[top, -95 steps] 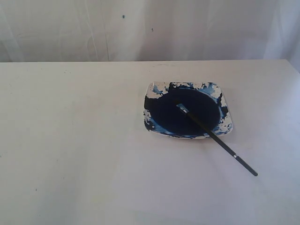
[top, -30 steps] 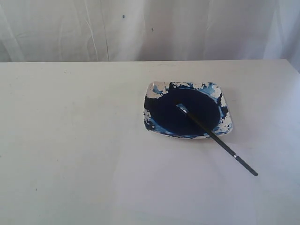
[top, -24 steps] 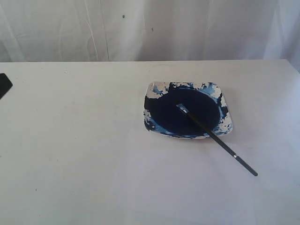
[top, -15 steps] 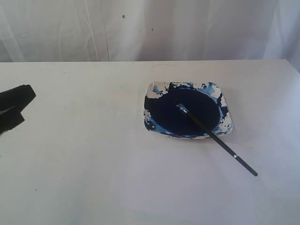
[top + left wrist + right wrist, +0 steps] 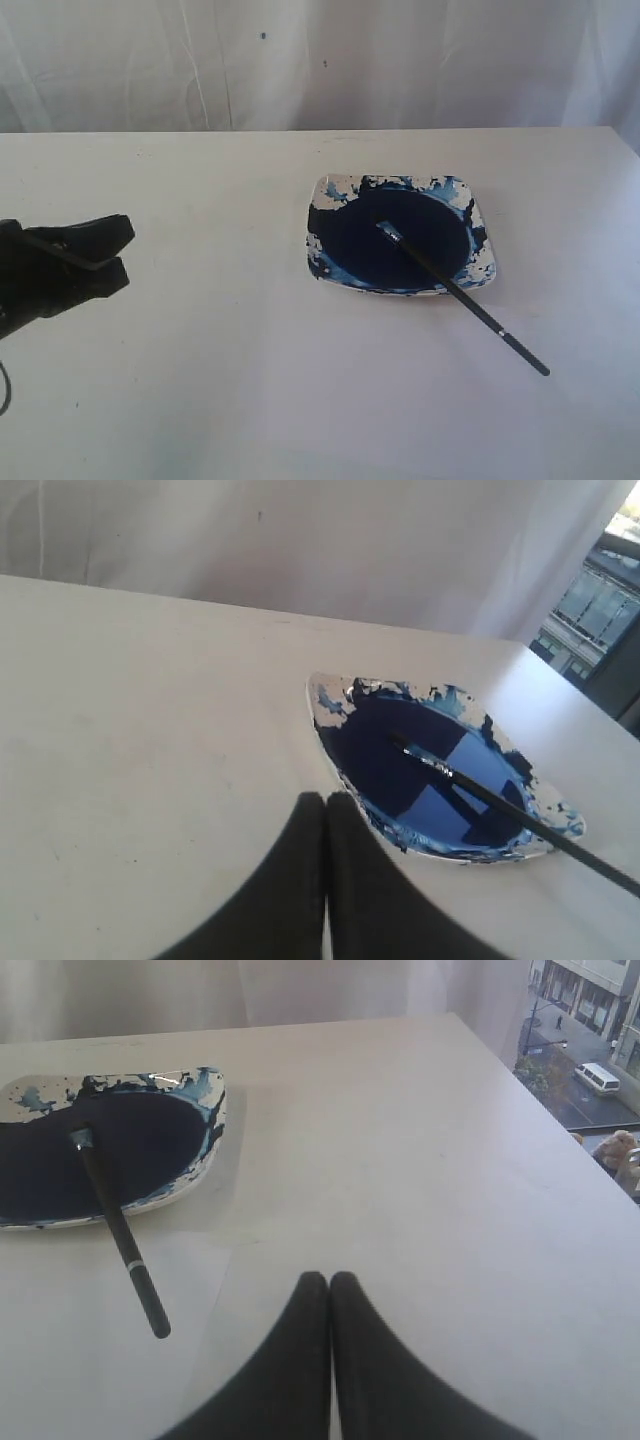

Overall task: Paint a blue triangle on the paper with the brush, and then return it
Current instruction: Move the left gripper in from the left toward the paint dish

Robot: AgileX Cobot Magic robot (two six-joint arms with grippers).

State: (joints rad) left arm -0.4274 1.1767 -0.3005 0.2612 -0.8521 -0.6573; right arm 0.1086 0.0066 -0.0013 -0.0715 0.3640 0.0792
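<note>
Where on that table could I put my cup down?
Widest bare stretch: the table between the left gripper and the dish, down to the near edge. Also bare between the dish and the curtain. Crowded only off the dish's near right corner, where the brush handle sticks out.

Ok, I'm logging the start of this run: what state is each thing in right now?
Brush: lying free, bristles in the paint, handle sticking out over the dish rim.
Dish: holds a dark blue pool, rim smeared.
Paper: blank, nothing painted yet.
Left gripper: jaws shut, empty.
Right gripper: jaws shut, empty.
</note>
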